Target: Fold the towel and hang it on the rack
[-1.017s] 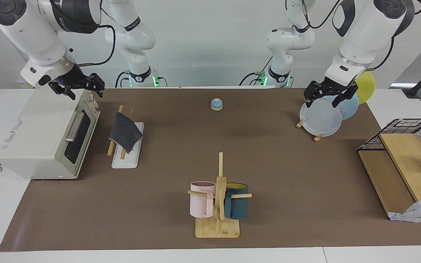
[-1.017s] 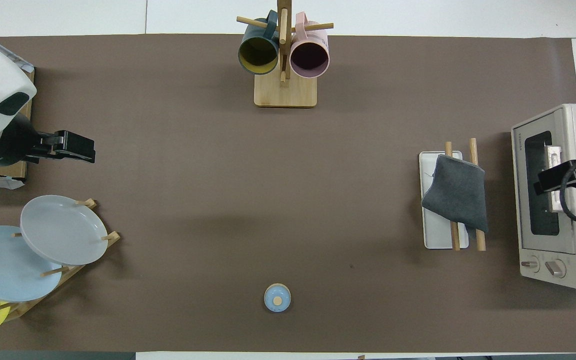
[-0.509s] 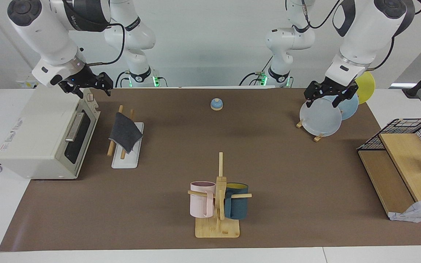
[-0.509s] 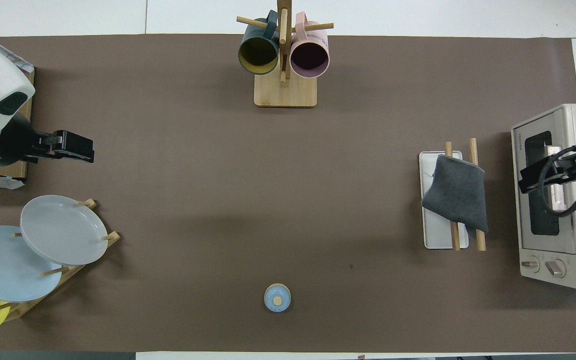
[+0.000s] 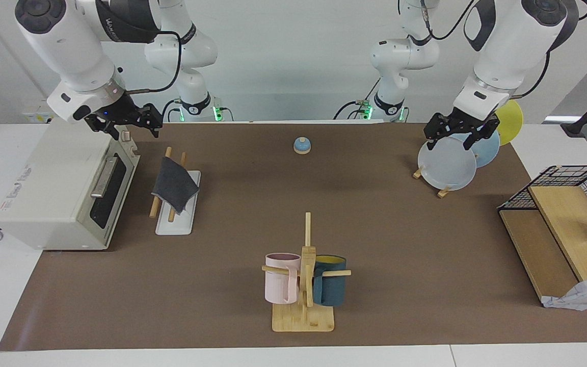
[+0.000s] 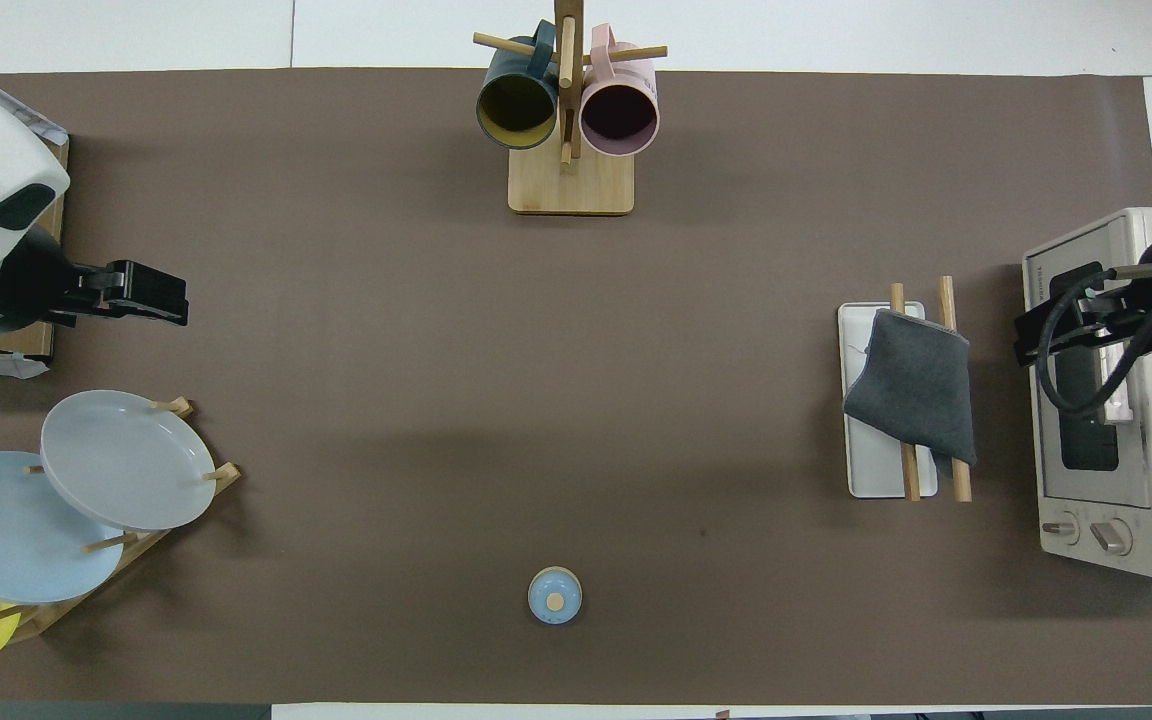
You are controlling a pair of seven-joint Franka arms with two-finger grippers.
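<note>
A big brown mat point(image 5: 400, 244) covers the table. At the right arm's end sits a pale oven point(image 5: 64, 188) with its glass door facing the middle of the table.

Just in front of the oven door is the rack point(image 5: 175, 216). It has a flat white base and two wooden rods. Its long side runs from near the robots to far from them, the same way as the oven door. The towel point(image 5: 174, 189) hangs over the rods, near the rack's middle. It is folded, and only its dark grey side shows. It sits a bit crooked, with one corner pointing down toward the white base and toward the middle of the table. Bare rod ends stick out past both of its sides.

In the middle, far from the robots, stands a wooden mug tree point(image 5: 304, 285) with a pink mug and a dark blue mug. At the left arm's end a stand holds some plates point(image 5: 449, 163). Close to the robots sits a small blue bell point(image 5: 301, 146).

The right gripper point(image 5: 131, 121) is up in the air over the oven's top edge. Its fingers are wide apart and hold nothing.

The left gripper point(image 5: 454, 133) waits beside the plates, farther from the robots. Its fingers are wide apart too, with nothing in them.
</note>
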